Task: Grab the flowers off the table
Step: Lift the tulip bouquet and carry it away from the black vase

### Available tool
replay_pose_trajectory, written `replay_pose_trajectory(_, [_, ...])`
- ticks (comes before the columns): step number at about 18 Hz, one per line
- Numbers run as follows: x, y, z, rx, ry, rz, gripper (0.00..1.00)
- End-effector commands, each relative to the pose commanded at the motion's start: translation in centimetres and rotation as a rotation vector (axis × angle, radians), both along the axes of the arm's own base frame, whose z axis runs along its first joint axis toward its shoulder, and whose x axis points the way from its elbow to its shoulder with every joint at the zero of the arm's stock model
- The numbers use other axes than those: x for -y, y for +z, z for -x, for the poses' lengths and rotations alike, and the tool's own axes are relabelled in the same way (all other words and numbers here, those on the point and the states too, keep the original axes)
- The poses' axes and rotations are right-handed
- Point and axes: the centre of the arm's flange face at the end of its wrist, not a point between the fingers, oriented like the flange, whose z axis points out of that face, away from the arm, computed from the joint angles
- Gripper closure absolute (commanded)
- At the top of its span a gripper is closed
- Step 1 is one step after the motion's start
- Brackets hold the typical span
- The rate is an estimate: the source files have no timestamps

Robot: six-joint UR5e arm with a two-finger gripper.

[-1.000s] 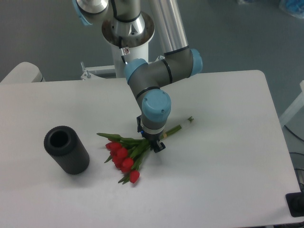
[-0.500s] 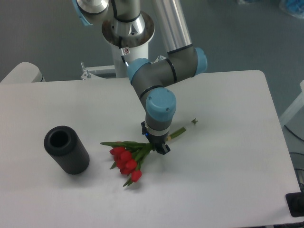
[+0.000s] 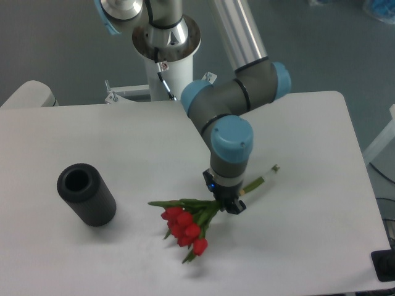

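A: What does the claw (image 3: pixel 227 203) do?

B: It points down and is closed on the flowers (image 3: pixel 191 221), gripping them at the stems, near the pale band. The black fingers are narrow around the stems; I see no gap between finger and stem.

A: Where are the flowers exactly?

B: They hang across the claw, over the front middle part of the table (image 3: pixel 308 129). The red tulip heads are to the lower left of the claw, together with the green leaves. One long leaf points to the left. The cut ends of the stems go out to the upper right of the claw. If the heads touch the table or are a little above it, I cannot tell from this view.

A: And the arm?

B: The wrist with a light blue cap (image 3: pixel 232 137) stands just above the claw. A grey joint with another blue cap is behind it, and a silver tube goes up out of the picture.

A: What else is on the table?

B: A black cylinder (image 3: pixel 86 194) stands upright at the left, its open end toward the camera, well apart from the flowers.

A: Any writing or brand?

B: Nothing that I can read. There is a small red mark on the white base post (image 3: pixel 165 65), but it is too small.
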Motion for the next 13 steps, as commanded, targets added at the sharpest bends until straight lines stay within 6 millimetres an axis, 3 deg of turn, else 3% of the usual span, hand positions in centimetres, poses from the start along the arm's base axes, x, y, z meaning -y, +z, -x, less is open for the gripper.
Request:
replay_pose_trajectory(7, [-0.7,0.5,5.2,0.019,-0.009,0.015,0.99])
replay_pose_trajectory(13, [-1.3,0.5,6.1,0.035,-0.072,0.029,0.98])
